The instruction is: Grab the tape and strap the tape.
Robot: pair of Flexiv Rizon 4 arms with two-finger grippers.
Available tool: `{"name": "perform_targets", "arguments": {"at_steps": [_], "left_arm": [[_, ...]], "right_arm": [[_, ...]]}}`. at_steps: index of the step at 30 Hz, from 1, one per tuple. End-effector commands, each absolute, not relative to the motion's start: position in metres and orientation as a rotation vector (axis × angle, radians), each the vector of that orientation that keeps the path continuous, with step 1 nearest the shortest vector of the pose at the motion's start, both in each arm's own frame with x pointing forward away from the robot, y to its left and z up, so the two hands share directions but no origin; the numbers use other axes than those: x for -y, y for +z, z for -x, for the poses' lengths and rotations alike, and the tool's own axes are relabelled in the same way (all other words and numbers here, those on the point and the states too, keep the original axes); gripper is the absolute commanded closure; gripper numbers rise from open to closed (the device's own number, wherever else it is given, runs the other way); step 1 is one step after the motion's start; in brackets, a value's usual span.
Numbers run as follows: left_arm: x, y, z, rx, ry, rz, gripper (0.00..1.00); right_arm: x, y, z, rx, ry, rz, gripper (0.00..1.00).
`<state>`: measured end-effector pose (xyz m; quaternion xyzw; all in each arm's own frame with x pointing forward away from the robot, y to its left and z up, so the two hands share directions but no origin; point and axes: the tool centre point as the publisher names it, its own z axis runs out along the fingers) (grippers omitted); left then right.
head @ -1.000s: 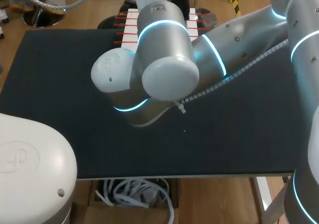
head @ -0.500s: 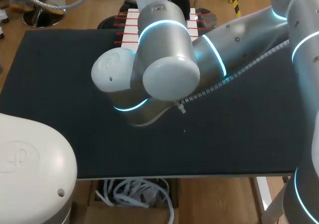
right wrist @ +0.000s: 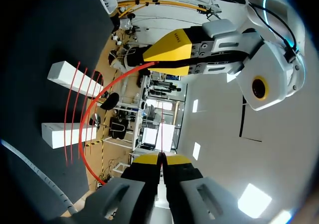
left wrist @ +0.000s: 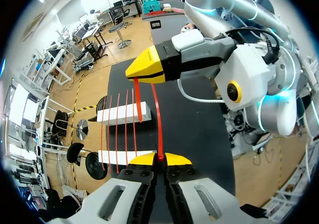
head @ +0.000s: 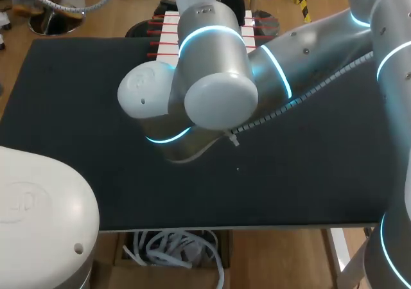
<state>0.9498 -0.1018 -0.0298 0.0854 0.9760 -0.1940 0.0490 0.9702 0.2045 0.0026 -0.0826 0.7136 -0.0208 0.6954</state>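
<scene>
The tape is a thin red strip (left wrist: 159, 124), and both my grippers hold it above the black table (head: 70, 103). In the left wrist view my left gripper (left wrist: 159, 158) is shut on one end of the strip. The strip runs straight ahead to my right gripper (left wrist: 149, 70), which is shut on the other end. In the right wrist view my right gripper (right wrist: 160, 158) pinches the red tape (right wrist: 87, 114), which bows out in a loop to my left gripper (right wrist: 167, 52). In the head view the fingers of both grippers are past the top edge.
Two white blocks (left wrist: 123, 113) (left wrist: 115, 157) lie side by side at the table's far edge, with several more red strips (left wrist: 117, 129) laid across them. In the head view only the blocks' outer sides show behind the right arm. My left arm's base (head: 38, 218) fills the near left corner.
</scene>
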Motion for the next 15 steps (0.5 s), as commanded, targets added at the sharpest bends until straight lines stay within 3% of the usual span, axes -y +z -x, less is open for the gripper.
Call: {"name": "perform_targets", "arguments": {"at_steps": [1,15], "left_arm": [[0.102,-0.029,-0.950,-2.977,-0.585,-0.259,1.00],[0.102,-0.029,-0.950,-2.977,-0.585,-0.259,1.00]], "right_arm": [[-0.205,0.004,-0.970,-1.597,-0.050,0.187,1.00],[-0.206,0.010,-0.959,-1.511,-0.079,0.172,1.00]]}}
